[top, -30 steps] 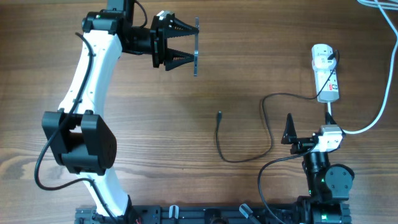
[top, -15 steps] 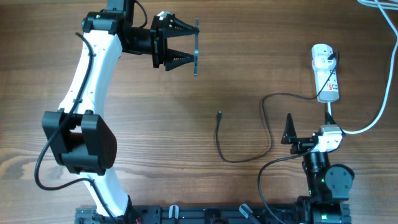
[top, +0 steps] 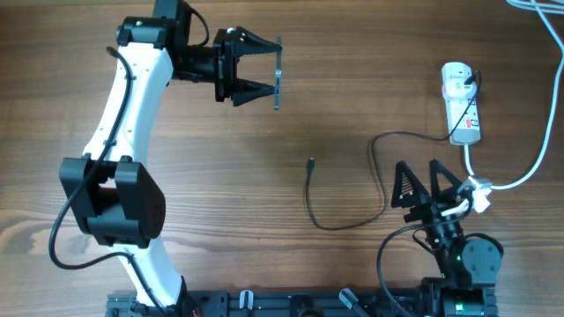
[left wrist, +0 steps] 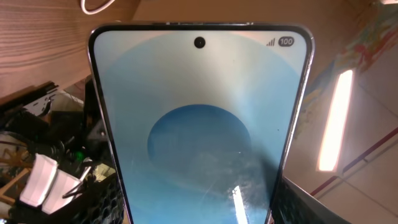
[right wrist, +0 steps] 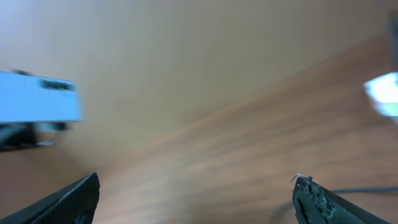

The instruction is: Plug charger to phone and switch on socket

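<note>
In the overhead view my left gripper [top: 269, 68] is shut on the phone [top: 278, 70], holding it edge-on above the table at the upper middle. The left wrist view is filled by the phone [left wrist: 199, 124], teal screen toward the camera, with a black finger on each long side. The charger [top: 310, 189], a thin black cable, loops over the table from the socket [top: 461, 104]; its free tip lies near the centre. My right gripper [top: 418, 167] stands open and holds nothing, right of the cable loop and below the socket. The right wrist view is blurred; the gripper [right wrist: 196, 186] there has wide-apart fingers.
A thick white lead [top: 529, 172] curves from the socket's near end to the table's right edge and up to the far corner. Bare wood lies between the two arms. A blurred white block [right wrist: 37, 102] shows at the right of the right wrist view.
My right gripper has swung round, so both spread fingers now show from above. The left gripper with the phone has tilted slightly.
</note>
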Controlling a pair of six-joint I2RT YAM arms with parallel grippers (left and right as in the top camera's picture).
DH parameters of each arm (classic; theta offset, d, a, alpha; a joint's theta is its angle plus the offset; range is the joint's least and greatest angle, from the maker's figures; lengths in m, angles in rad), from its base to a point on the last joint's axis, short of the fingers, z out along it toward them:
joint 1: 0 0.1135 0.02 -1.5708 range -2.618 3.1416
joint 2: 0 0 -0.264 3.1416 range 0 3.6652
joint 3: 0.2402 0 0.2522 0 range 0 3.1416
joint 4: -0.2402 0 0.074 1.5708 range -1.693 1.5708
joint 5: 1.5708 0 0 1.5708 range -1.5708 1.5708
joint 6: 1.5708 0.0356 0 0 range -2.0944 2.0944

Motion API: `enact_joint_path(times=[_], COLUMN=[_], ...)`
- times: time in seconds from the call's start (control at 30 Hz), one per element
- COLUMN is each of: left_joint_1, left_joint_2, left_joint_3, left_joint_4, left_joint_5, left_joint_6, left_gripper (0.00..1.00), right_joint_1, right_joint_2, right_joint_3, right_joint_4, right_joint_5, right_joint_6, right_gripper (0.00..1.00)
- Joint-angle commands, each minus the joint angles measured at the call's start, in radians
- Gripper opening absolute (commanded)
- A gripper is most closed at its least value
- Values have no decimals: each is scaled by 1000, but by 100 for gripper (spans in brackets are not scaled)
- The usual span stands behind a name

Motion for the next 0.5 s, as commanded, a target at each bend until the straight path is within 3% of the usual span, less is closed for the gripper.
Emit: enact_joint_path(times=[0.0, 0.1, 0.23, 0.33, 0.47], left_joint_1=[1, 1, 1, 1, 1], left_joint_2=[-26, -26, -26, -26, -26], left_joint_3=[0, 0, 0, 0, 0], left_joint_4=[-3, -3, -3, -3, -3], left_joint_5=[56, 56, 56, 56, 56], left_joint_6=[-28, -28, -30, -36, -36], left_gripper=[69, 69, 69, 70, 70], right_joint_1=[-2, -2, -2, -2, -2], right_joint_2=[-4, 14, 131, 233, 320], right_joint_3=[35, 129, 363, 479, 521], right_joint_4=[10, -80, -466, -627, -711], right_joint_5=[-128, -92, 82, -14, -175], right_joint_6=[78, -21, -118, -186, -154], right_gripper=[100, 100, 100, 100, 100])
